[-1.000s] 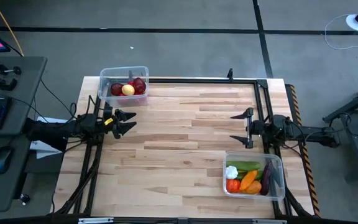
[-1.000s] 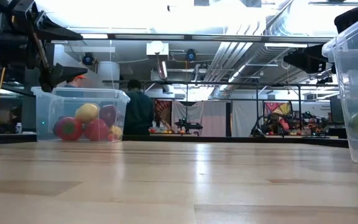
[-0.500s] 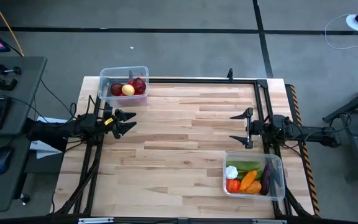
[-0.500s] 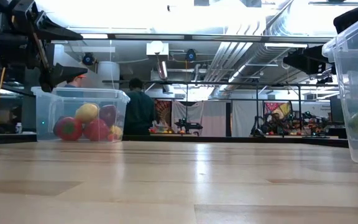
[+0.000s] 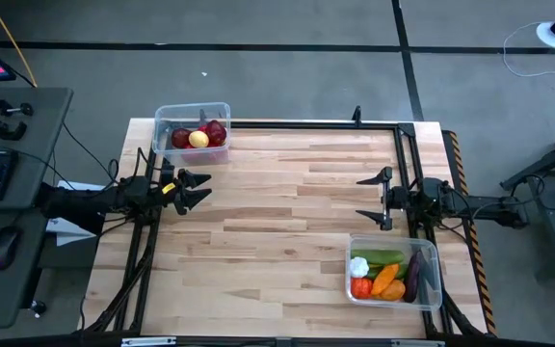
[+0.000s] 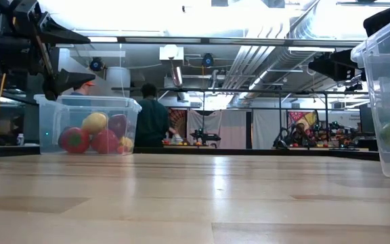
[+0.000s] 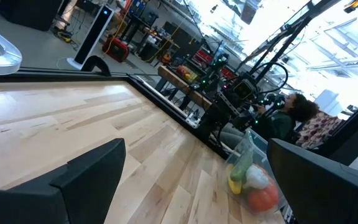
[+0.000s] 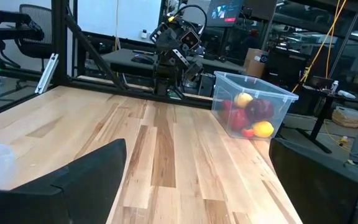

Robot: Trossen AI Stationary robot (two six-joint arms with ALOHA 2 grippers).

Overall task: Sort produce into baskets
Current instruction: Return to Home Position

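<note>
On the bench [image 5: 287, 202], from above: fruit bin [image 5: 193, 156] at its far-left corner, veg bin [image 5: 393, 241] near-right; left jaws and right jaws open at its sides. Low view: both bins upright. Wrist views: jaws empty. Fruit bin sits fully on the bench.

Even overhead light fell on the wooden table [image 5: 287, 193] in the high view, where shadows stayed soft and faint. At table height, ceiling lights [image 6: 181, 15] burned out to white across the top of the frame and laid a pale sheen along the boards, while the clear tub [image 6: 90, 125] at the far side caught small highlights. Glare bleached the ceiling [image 7: 328, 34] in the left wrist view; the right wrist view was dimmer and evenly lit.
</note>
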